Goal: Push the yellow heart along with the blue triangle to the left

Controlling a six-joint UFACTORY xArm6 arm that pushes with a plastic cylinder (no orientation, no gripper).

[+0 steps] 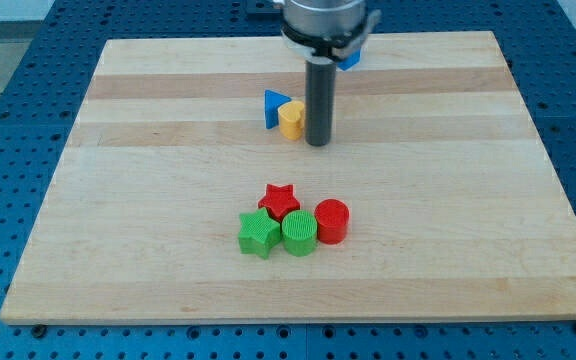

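Observation:
The yellow heart [290,118] lies on the wooden board [148,200] near the view's top centre. The blue triangle [273,106] touches the heart's left side. My tip [317,143] stands just right of the yellow heart, touching or nearly touching it. The dark rod hides part of the heart's right edge.
A red star [280,200], a green star [258,234], a green cylinder [299,233] and a red cylinder [332,221] cluster below centre. A blue block [350,58] shows partly behind the arm at the top. Blue perforated table surrounds the board.

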